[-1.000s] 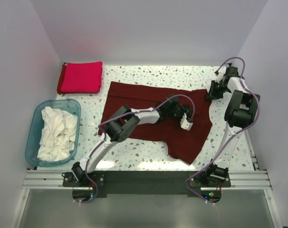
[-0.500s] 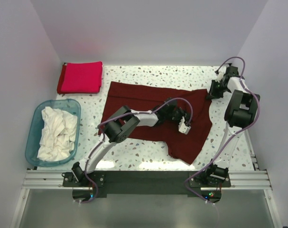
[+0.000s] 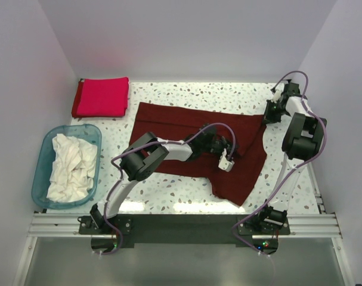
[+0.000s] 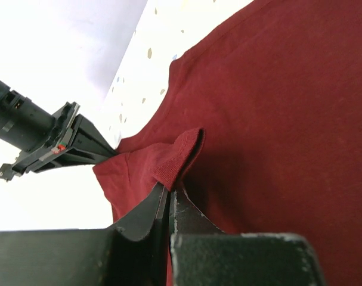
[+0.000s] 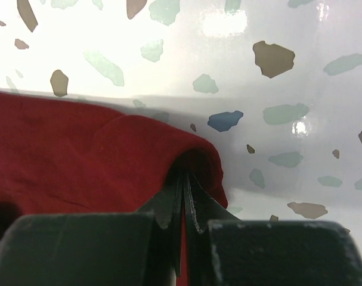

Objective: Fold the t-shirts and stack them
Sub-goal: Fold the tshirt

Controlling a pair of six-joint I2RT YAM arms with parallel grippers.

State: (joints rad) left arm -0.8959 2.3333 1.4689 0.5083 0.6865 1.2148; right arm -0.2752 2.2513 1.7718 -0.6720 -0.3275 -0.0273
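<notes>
Pinching the dark maroon t-shirt (image 3: 172,122), spread on the speckled tabletop (image 3: 198,90), with both pincers squeezed tight on cloth: left pincer (image 4: 170,192) near the middle, right pincer (image 5: 183,179) at the far right corner.

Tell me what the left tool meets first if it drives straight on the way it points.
The maroon t-shirt: the left tool is shut on a raised fold of it, and more of that cloth lies dead ahead. Speckled table comes beyond; depth is hard to judge.
</notes>
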